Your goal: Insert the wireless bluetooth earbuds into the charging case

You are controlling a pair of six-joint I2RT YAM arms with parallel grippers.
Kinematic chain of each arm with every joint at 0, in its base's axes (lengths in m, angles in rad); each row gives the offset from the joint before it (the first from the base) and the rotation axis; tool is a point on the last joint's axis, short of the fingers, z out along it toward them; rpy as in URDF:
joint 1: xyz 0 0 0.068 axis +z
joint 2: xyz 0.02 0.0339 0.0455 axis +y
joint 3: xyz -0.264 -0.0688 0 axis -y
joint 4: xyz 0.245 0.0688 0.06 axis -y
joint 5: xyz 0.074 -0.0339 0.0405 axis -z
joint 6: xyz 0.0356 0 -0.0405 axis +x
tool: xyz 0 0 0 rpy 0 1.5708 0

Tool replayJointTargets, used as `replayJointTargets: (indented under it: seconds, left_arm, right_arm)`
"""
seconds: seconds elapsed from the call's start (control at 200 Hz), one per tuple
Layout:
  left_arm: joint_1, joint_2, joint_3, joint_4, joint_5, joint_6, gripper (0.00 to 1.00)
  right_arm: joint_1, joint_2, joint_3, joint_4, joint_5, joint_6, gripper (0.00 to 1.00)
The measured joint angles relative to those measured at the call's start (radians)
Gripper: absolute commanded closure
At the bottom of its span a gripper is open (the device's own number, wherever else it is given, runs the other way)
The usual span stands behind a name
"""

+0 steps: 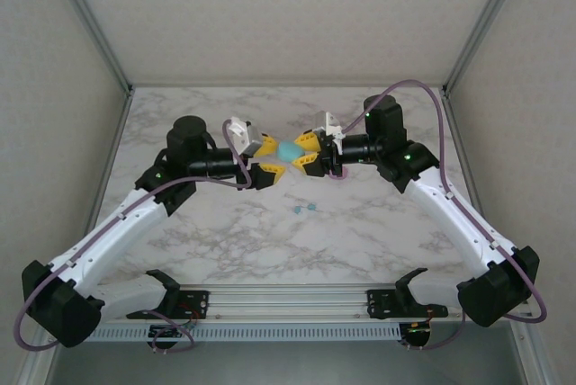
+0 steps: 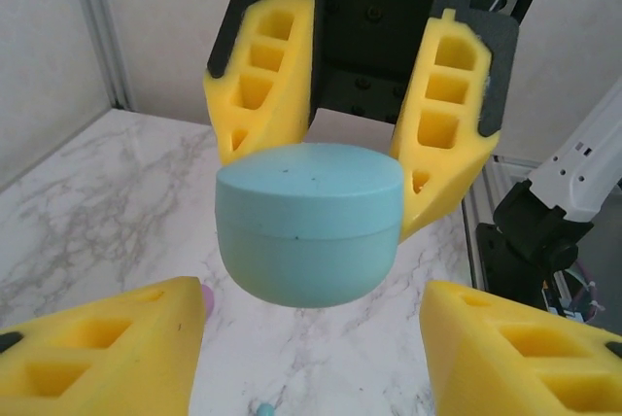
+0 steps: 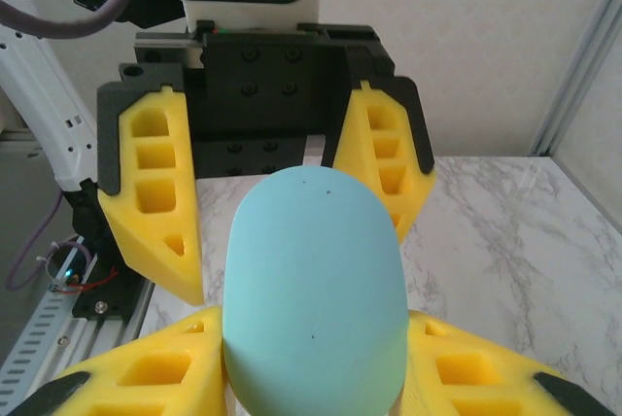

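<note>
Top view: both my arms meet over the middle of the marble table (image 1: 405,223). The teal charging case (image 1: 288,150) hangs above the surface between my left claw (image 1: 273,156) and my right claw (image 1: 304,151), which face each other nose to nose. Two teal earbuds (image 1: 295,210) lie loose on the marble on the near side of the case, toward my bases, close together and apart from both claws. Left wrist view: the case is straight ahead with its lid shut and a seam line visible round its body. My right claw's yellow fingers (image 2: 262,76) reach in from the far side and clamp it left and right. My own left fingers (image 2: 97,353) sit low in frame, spread wide, with clear gaps to the case on both sides, so the left claw is released and touches nothing. A small pink piece (image 2: 206,299) shows on the marble beside one left finger, mostly hidden; I cannot tell what it is. A teal speck (image 2: 264,408) is cut off at the bottom edge. Right wrist view: the case sits dead centre, rounded end toward the lens, wedged between my two right fingers (image 3: 146,377), both pressed on its sides. The right claw is grasping the case. Beyond it the left claw's fingers stand either side of the far end. The one at frame left has open space to the case; the other is partly behind it, contact unclear.
</note>
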State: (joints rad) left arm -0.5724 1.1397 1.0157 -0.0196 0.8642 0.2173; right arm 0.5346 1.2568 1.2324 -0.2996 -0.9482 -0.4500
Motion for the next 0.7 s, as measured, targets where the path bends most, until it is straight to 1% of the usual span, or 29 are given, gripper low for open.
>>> replayJointTargets:
  seconds: [0.165, 0.39, 0.621, 0.701]
  left_arm:
    - [-0.003, 0.021, 0.026, 0.002, 0.024, -0.023, 0.46]
    - [-0.003, 0.022, 0.031, 0.041, 0.037, -0.061, 0.46]
    - [-0.014, 0.046, 0.054, 0.036, 0.040, -0.057, 0.47]
    - [-0.019, 0.054, 0.057, 0.033, 0.037, -0.055, 0.50]
  right_arm:
    - [0.000, 0.000, 0.000, 0.011, 0.000, -0.002, 0.68]
    - [0.000, 0.000, 0.000, 0.011, 0.001, -0.007, 0.68]
    - [0.000, 0.000, 0.000, 0.027, 0.000, -0.003, 0.68]
    - [0.000, 0.000, 0.000, 0.027, 0.000, 0.001, 0.68]
